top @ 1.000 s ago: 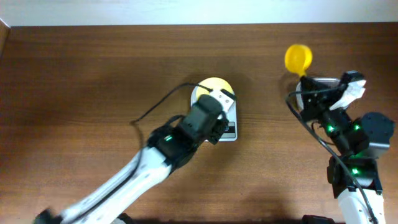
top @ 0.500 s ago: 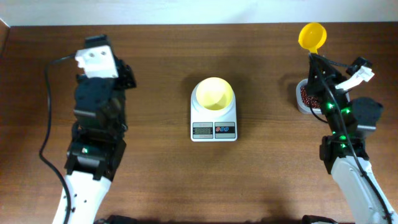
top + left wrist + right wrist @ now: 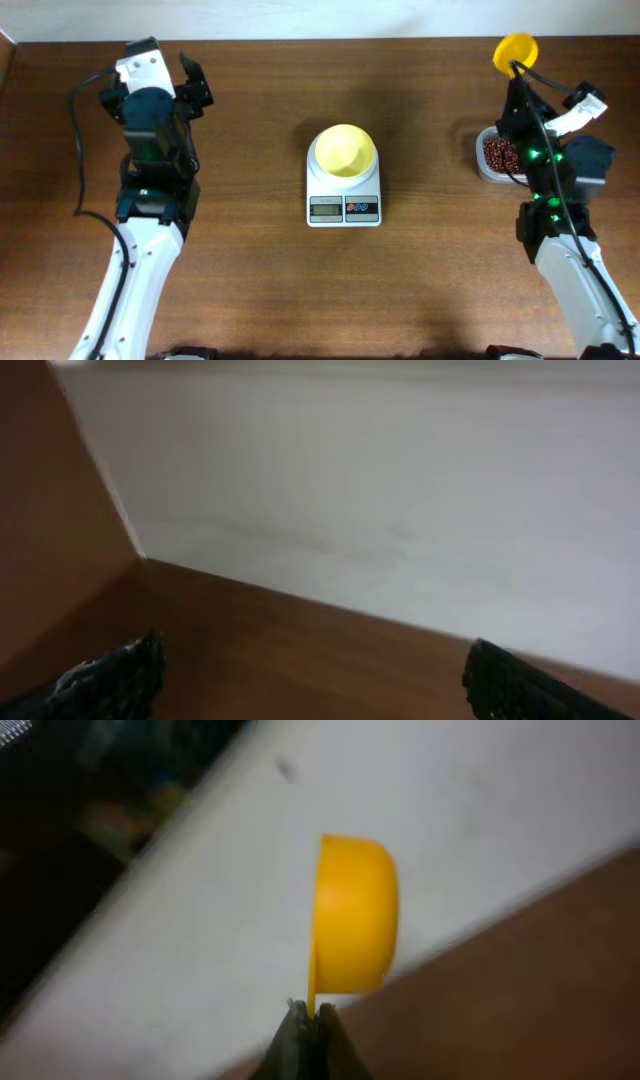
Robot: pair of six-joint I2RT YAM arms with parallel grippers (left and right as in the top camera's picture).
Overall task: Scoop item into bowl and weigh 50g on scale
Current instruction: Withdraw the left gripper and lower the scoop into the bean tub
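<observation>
Overhead and wrist views at the scooping stage. The right tool (image 3: 310,1035) is pinched fully shut on the thin handle of the yellow scoop (image 3: 355,915), which it holds raised over the far right of the counter (image 3: 420,290), just beyond the clear tub (image 3: 484,170). The beans (image 3: 497,152) lie heaped in that tub, and none show in the scoop. The bowl (image 3: 345,150) sits empty on the scale (image 3: 344,208) at mid-counter, well apart from the tub. The left tool (image 3: 315,685) is spread wide, holds nothing and is moving at the far left. Likely hazards: the narrow grip on the handle may let the scoop pivot as it digs. The light tub may slide or tip under the push. A heaped load may shed beans along the crossing to the bowl. A knock on the bowl may disturb the reading. A full pour may overshoot the target weight. The display is too small to read.
</observation>
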